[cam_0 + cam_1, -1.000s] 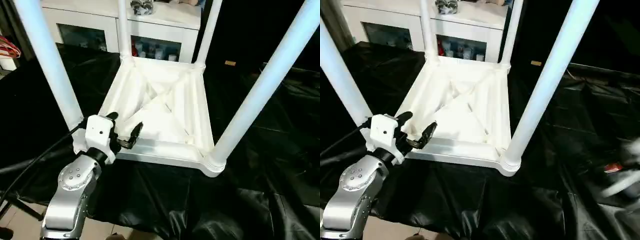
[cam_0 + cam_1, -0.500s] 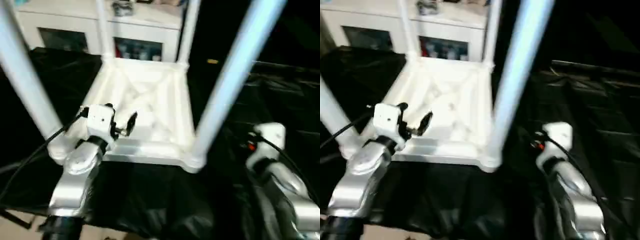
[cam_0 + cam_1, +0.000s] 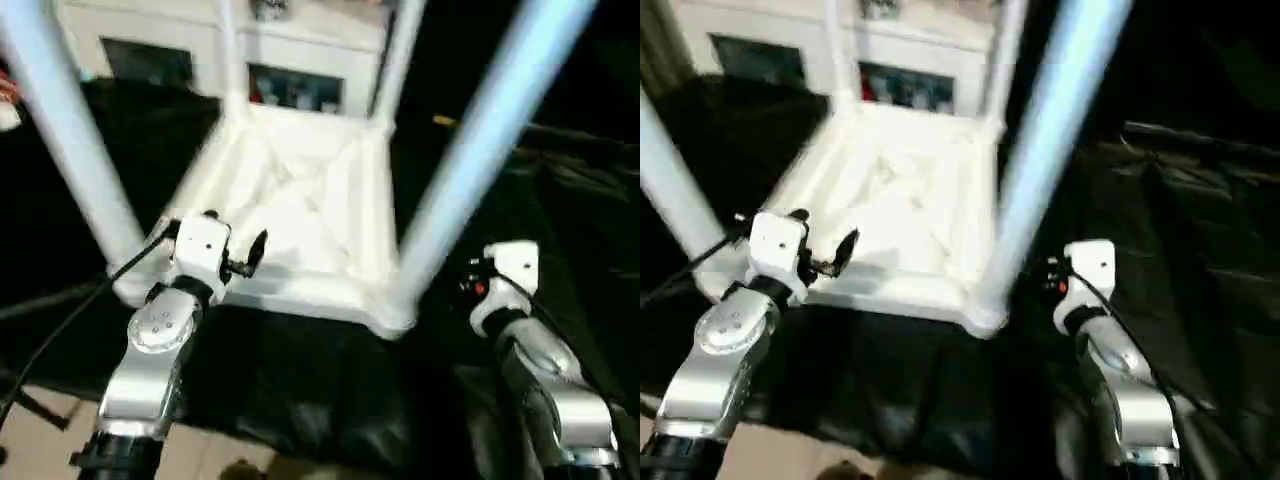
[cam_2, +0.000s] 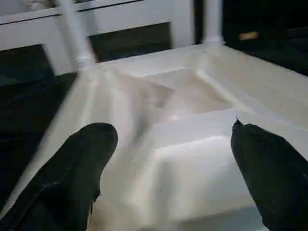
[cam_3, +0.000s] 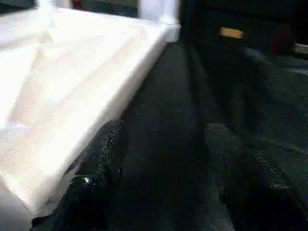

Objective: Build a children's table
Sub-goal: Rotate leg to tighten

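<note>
White plastic dominated the scene: the children's table [image 3: 300, 215] lay upside down on a black sheet [image 3: 300, 370], ribbed underside up, with all four legs [image 3: 500, 140] seated in the corner sockets and rising out of the top of the head views. Behind it stood a white cabinet [image 3: 290, 60] with glass doors.

Change over the last second: the right arm, only a blur at the edge of one head view a second earlier, had come into them. Its right gripper [image 5: 163, 144] now sat low over the black sheet, just beside the near right corner of the tabletop and the leg there. Its jaws stood partly apart and held nothing; the wrist view showed only dark sheet between the fingers [image 5: 103, 144], with the tabletop edge to one side.

The left gripper [image 3: 240, 250] remained at the near short edge of the tabletop, close to the near left leg. Its jaws were spread wide, empty, and the rim of the tabletop showed between the two fingers [image 4: 82, 154] in the wrist view. Contact with the rim could not be confirmed.

The whole head view had also shifted and blurred, so the camera had moved; the table itself appeared to lie as before.

Reading: with four legs in, assembly looked essentially complete. Both arms flanking the near edge suggested a two-handed step next, probably gripping the frame to turn the table upright. Neither jaw had yet closed on anything.
</note>
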### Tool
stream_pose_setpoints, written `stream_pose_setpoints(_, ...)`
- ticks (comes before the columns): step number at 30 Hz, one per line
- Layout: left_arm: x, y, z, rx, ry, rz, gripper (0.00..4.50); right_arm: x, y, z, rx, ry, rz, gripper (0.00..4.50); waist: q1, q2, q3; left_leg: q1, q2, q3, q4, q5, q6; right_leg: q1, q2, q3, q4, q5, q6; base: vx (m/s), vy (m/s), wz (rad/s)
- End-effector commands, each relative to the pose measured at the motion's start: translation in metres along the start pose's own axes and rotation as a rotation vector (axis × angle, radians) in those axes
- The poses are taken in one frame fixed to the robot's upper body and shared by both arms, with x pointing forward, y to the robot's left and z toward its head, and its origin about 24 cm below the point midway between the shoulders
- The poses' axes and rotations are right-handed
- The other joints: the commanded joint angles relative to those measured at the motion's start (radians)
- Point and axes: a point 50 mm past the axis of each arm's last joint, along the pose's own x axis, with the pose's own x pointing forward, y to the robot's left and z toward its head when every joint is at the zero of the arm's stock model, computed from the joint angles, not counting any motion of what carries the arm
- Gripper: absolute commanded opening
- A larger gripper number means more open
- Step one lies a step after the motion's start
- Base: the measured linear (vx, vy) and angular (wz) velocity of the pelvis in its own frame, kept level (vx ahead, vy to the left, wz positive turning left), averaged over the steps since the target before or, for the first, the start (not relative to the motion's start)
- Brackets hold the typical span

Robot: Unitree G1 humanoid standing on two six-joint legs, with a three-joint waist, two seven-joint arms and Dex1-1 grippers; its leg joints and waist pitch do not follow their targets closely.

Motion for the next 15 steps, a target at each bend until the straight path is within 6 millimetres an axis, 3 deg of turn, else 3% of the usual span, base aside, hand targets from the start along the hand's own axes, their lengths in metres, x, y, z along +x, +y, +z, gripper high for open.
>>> stream_pose_setpoints(1,0.0003,-0.0058,0.0039,-0.004,-0.025,-0.041,4.50,-0.0015,-0.0042,0.0027,-0.014,-0.013,-0.025,2.86,0.027,-0.019,-0.053,0.017,0.002,0.022,-0.046,0.066,0.096,0.053,-0.118,0.074,-0.128,0.104,-0.026,-0.094,-0.161,-0.05)
stream_pose_setpoints(2,0.0002,-0.0051,0.0022,-0.039,-0.013,-0.038,4.50,-0.0018,-0.0040,0.0019,-0.002,-0.011,-0.024,2.86,0.019,-0.017,-0.041,0.023,0.006,0.027,-0.076,-0.042,0.011,0.066,-0.096,0.058,-0.142,-0.167,0.041,-0.094,-0.161,-0.05)
stream_pose_setpoints(3,0.0002,-0.0051,0.0022,-0.039,-0.013,-0.038,4.50,-0.0018,-0.0040,0.0019,-0.002,-0.011,-0.024,2.86,0.016,-0.021,-0.039,0.019,0.011,0.029,-0.085,-0.079,-0.017,0.072,-0.098,0.064,-0.156,-0.371,0.103,-0.085,-0.107,-0.14)
stream_pose_setpoints(4,0.0002,-0.0051,0.0022,-0.039,-0.013,-0.038,4.50,-0.0018,-0.0040,0.0019,-0.002,-0.011,-0.024,2.86,0.017,-0.021,-0.034,0.016,0.012,0.028,-0.080,-0.095,-0.011,0.070,-0.112,0.074,-0.168,-0.471,0.124,-0.090,-0.047,-0.24)
stream_pose_setpoints(5,0.0002,-0.0035,0.0022,-0.038,-0.016,-0.027,4.50,-0.0021,-0.0032,0.0016,0.007,-0.010,-0.023,2.86,0.016,-0.019,-0.042,0.065,0.009,0.062,-0.053,-0.157,-0.053,0.036,-0.065,0.154,-0.184,-0.651,0.135,-0.090,-0.047,-0.24)
stream_pose_setpoints(6,0.0002,-0.0035,0.0023,-0.038,-0.016,-0.027,4.50,-0.0021,-0.0031,0.0016,0.007,-0.010,-0.023,2.86,0.022,-0.025,-0.023,0.060,0.009,0.059,-0.042,-0.194,-0.042,0.034,-0.067,0.199,-0.198,-0.715,0.090,-0.077,0.011,-0.41)
stream_pose_setpoints(7,0.0004,-0.0028,0.0019,-0.031,-0.009,-0.017,4.50,-0.0020,-0.0026,0.0023,-0.005,-0.012,-0.020,2.86,0.029,-0.022,-0.021,0.068,0.008,0.057,-0.024,-0.216,-0.032,0.027,-0.073,0.231,-0.207,-0.750,0.077,-0.056,0.078,-0.46)
stream_pose_setpoints(8,0.0008,-0.0024,0.0027,-0.004,-0.014,-0.015,4.50,-0.0019,-0.0023,0.0023,-0.006,-0.012,-0.018,2.86,0.040,-0.024,-0.020,0.062,0.003,0.038,-0.001,-0.225,-0.013,0.044,-0.080,0.288,-0.213,-0.771,0.046,-0.056,0.078,-0.46)
stream_pose_setpoints(9,0.0014,-0.0025,0.0028,0.019,-0.013,-0.020,4.50,-0.0017,-0.0019,0.0026,-0.009,-0.016,-0.016,2.86,0.030,-0.048,-0.010,0.012,0.005,-0.003,-0.039,-0.191,0.032,0.076,-0.082,0.238,-0.185,-0.664,-0.005,-0.044,0.158,-0.43)
stream_pose_setpoints(10,0.0014,-0.0025,0.0028,0.021,-0.013,-0.021,4.50,-0.0016,-0.0019,0.0027,-0.009,-0.016,-0.016,2.86,0.023,0.000,-0.017,0.033,0.027,-0.011,-0.096,-0.174,0.017,0.049,-0.049,0.198,-0.170,-0.571,-0.053,-0.075,0.185,-0.15)
stream_pose_setpoints(11,0.0017,-0.0026,0.0028,0.032,-0.012,-0.025,4.50,-0.0016,-0.0018,0.0027,-0.009,-0.018,-0.015,2.86,-0.019,0.022,-0.031,0.095,0.041,-0.014,-0.130,-0.300,0.014,-0.008,0.035,0.112,-0.120,-0.341,-0.102,-0.075,0.185,-0.15)
stream_pose_setpoints(12,0.0021,-0.0028,0.0027,0.034,-0.013,-0.028,4.50,-0.0015,-0.0015,0.0024,-0.010,-0.019,-0.015,2.86,-0.035,0.041,-0.030,0.092,0.054,-0.031,-0.146,-0.390,-0.024,-0.005,0.047,0.089,-0.098,-0.233,-0.114,-0.080,0.186,0.03)
stream_pose_setpoints(13,0.0027,-0.0031,0.0020,0.011,-0.006,-0.033,4.50,-0.0014,-0.0014,0.0024,-0.013,-0.019,-0.016,2.86,-0.052,0.059,-0.046,0.085,0.083,-0.060,-0.162,-0.379,-0.120,0.028,0.036,0.059,-0.067,0.012,-0.117,-0.024,0.099,-0.03)
stream_pose_setpoints(14,0.0031,-0.0034,0.0015,-0.008,-0.001,-0.036,4.50,-0.0013,-0.0014,0.0022,-0.015,-0.019,-0.017,2.86,-0.062,0.067,-0.044,0.093,0.109,-0.071,-0.173,-0.328,-0.168,0.028,0.031,0.029,-0.061,0.085,-0.114,-0.055,0.176,0.01)
stream_pose_setpoints(15,0.0039,-0.0036,0.0015,-0.002,0.002,-0.042,4.50,-0.0012,-0.0014,0.0022,-0.018,-0.018,-0.017,2.86,-0.077,0.064,-0.036,0.086,0.134,-0.073,-0.186,-0.320,-0.152,0.034,0.013,0.013,-0.064,0.059,-0.099,-0.047,0.111,0.08)
